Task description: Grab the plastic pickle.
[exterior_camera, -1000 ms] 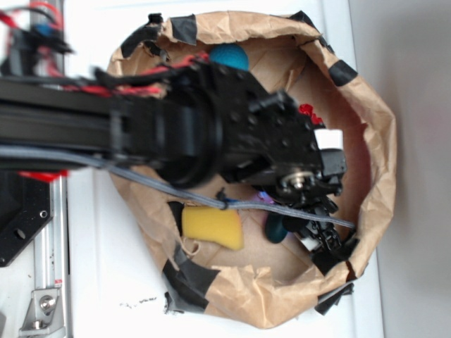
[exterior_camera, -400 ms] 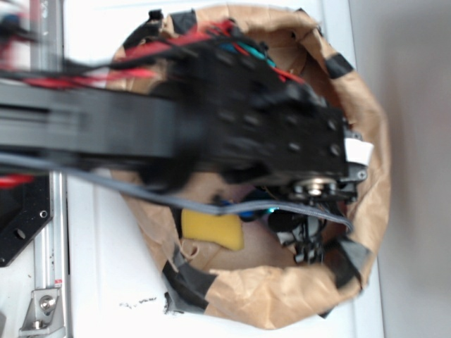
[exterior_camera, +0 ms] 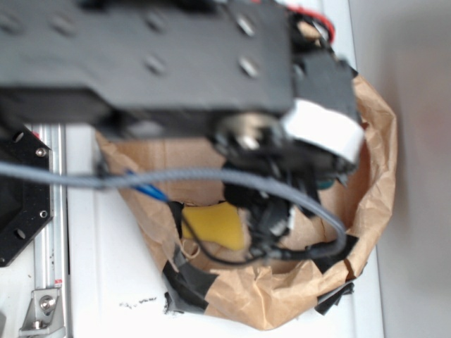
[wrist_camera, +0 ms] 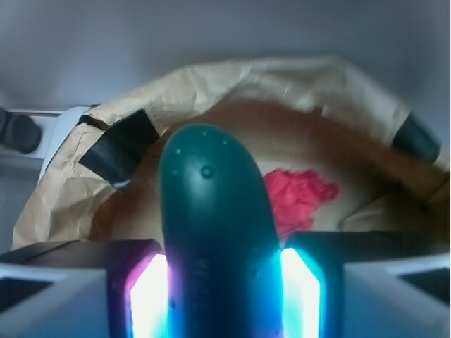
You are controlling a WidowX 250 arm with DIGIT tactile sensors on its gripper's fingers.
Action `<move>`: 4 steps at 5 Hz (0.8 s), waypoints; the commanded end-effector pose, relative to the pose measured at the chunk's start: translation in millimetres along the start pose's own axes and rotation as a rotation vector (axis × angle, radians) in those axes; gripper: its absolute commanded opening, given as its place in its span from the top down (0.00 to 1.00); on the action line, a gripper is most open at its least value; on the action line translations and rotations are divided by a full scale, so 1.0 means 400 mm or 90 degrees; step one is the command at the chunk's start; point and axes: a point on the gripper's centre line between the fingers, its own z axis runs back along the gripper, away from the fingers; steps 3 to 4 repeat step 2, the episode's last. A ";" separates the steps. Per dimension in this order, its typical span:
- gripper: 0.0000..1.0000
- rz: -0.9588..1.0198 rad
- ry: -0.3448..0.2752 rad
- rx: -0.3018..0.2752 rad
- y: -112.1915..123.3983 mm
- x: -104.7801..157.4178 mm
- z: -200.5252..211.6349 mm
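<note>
The smooth, glossy dark green capsule-shaped plastic pickle (wrist_camera: pixel 215 232) sits clamped between the two pads of the robot's black hand (wrist_camera: pixel 215 296), which press against its flanks on either side in the wrist view; its rounded end sticks out forward past the fingertips. The hand is closed on the pickle, so the grasp itself looks done, and the step in hand reads as carrying it up and away.

Below and beyond the hand lies the crumpled brown paper bowl patched with black tape (wrist_camera: pixel 91 169), with a crumpled red lump (wrist_camera: pixel 299 197) on its floor, just ahead of the pickle's tip. From the exterior view the arm fills most of the frame; the hand (exterior_camera: pixel 271 218) hangs over the bowl's near half, the yellow sponge block (exterior_camera: pixel 211 225) just beside it, while the pickle itself is hidden there.

The next move seems to call for a steady pinch: the skin looks slick and rounded, so it could squirt out if pressure slackens or shifts.
</note>
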 end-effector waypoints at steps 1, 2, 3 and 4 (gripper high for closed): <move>1.00 -0.059 0.063 0.051 0.051 -0.052 0.007; 1.00 -0.097 0.087 0.083 0.036 -0.054 -0.016; 1.00 -0.097 0.087 0.083 0.036 -0.054 -0.016; 1.00 -0.097 0.087 0.083 0.036 -0.054 -0.016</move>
